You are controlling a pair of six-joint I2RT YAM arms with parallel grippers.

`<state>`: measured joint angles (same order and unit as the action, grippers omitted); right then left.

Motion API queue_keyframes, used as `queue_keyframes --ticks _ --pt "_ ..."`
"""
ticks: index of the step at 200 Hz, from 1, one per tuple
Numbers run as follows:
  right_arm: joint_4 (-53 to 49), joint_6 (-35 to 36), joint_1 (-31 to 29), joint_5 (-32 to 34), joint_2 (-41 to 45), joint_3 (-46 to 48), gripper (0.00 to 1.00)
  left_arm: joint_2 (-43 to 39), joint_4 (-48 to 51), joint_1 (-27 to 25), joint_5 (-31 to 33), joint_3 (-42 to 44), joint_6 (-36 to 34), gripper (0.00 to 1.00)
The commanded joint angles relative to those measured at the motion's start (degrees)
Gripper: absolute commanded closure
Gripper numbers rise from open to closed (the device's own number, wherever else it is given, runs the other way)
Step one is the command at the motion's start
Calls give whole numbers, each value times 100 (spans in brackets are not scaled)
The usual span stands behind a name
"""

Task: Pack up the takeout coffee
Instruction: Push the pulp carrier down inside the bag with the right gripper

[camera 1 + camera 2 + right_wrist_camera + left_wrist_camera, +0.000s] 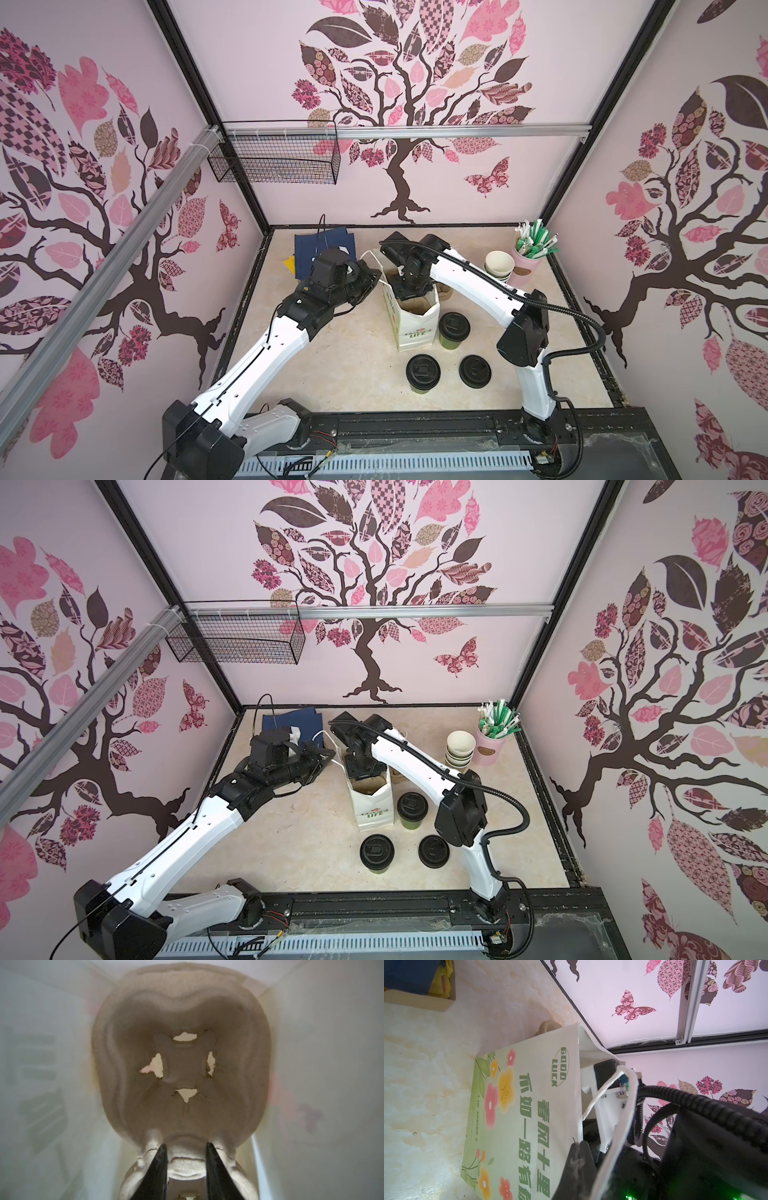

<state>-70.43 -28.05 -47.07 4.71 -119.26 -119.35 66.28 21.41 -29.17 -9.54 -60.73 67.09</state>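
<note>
**In both top views:** your left gripper [374, 276] was pressed together on the rim of the bag [415, 332], which was marked "LIFE". Both lidded cups [454, 330] [423, 374] stood on the worktop [353, 365] near it, not yet packed.

**Left wrist:** the bag's face read "GOOD LUCK" and "IN SPRING".

**Right wrist:** your right gripper [186, 1145], inside the bag, pinched the middle ridge of a pulp cup carrier [239, 1064].

**Step, as judged:** seating the carrier. Next, you likely needed to release it and fetch a cup.

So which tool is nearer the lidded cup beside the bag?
Right. The right tool is inside the bag beside the cup, gripping the tray; the left tool pinches the bag's far rim.
</note>
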Motion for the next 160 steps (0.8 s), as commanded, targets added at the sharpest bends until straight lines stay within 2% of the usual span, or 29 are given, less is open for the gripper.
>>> queue_keyframes --ticks 1,31,160 --pt "-101 34 6 -15 -300 6 70 43 -207 16 -20 96 -81 100" --pt "-171 63 8 21 -472 -56 69 35 -205 11 -68 105 -95 100" --pt "714 59 33 -124 -611 703 69 -106 -22 16 108 131 -98 100"
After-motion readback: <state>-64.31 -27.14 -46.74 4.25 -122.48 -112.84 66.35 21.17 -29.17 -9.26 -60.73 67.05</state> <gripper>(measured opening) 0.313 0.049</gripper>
